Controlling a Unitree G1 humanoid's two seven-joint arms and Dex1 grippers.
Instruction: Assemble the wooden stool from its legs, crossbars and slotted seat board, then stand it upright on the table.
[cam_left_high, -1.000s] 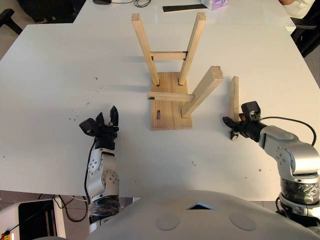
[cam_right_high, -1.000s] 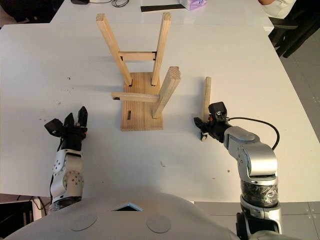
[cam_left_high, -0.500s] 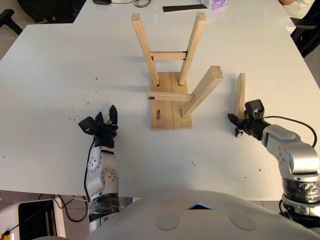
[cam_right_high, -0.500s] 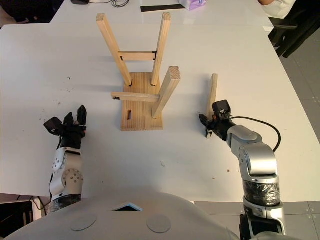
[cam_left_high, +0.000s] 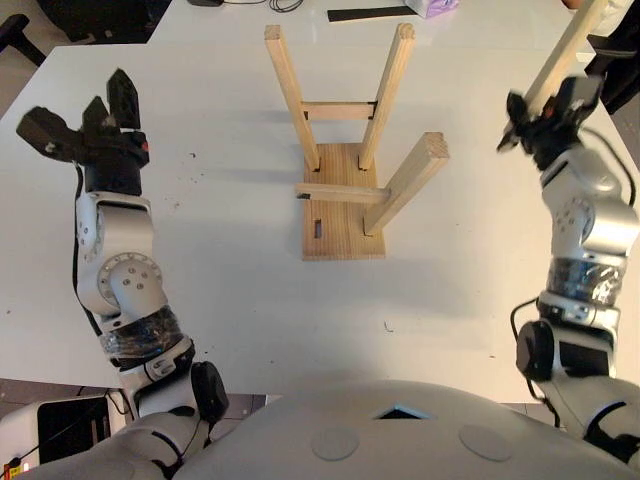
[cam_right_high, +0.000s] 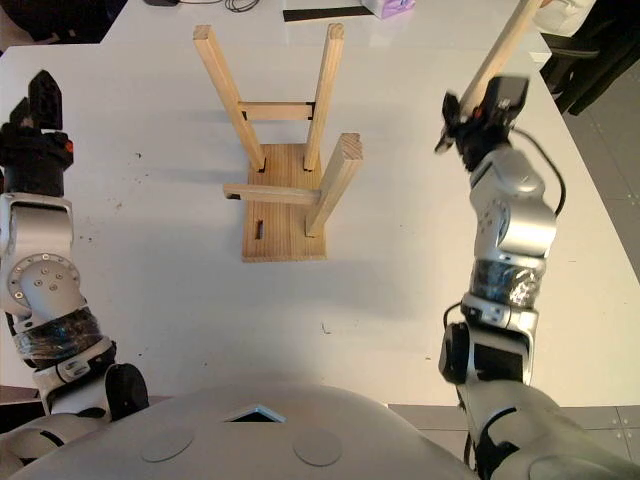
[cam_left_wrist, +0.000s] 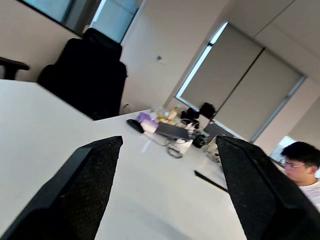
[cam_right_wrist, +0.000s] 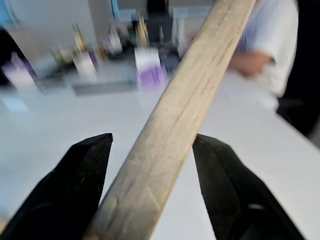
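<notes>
The slotted seat board (cam_left_high: 341, 208) lies flat at mid-table. Two legs (cam_left_high: 290, 95) stand up from its far end, joined by a crossbar (cam_left_high: 337, 111). A third leg (cam_left_high: 407, 182) leans out of the near right side, with a second crossbar (cam_left_high: 338, 192) running left from it. My right gripper (cam_left_high: 540, 112) is raised above the table's right side, shut on the loose fourth leg (cam_left_high: 567, 48), which slants up and back; in the right wrist view that leg (cam_right_wrist: 186, 105) is clamped between the black fingers (cam_right_wrist: 75, 185). My left gripper (cam_left_high: 80, 112) hangs high over the left side, open and empty, its fingers (cam_left_wrist: 75, 190) spread.
The white table (cam_left_high: 200, 280) carries dark specks (cam_left_high: 170, 195) on its left half. A second table behind holds a black strip (cam_left_high: 365, 15) and a purple item (cam_left_high: 435, 7). The table's right edge lies close under my right arm.
Both arms rose from the table. The right gripper lifted the loose leg off the surface, up and toward the back right. The left gripper went up and left, staying open.
</notes>
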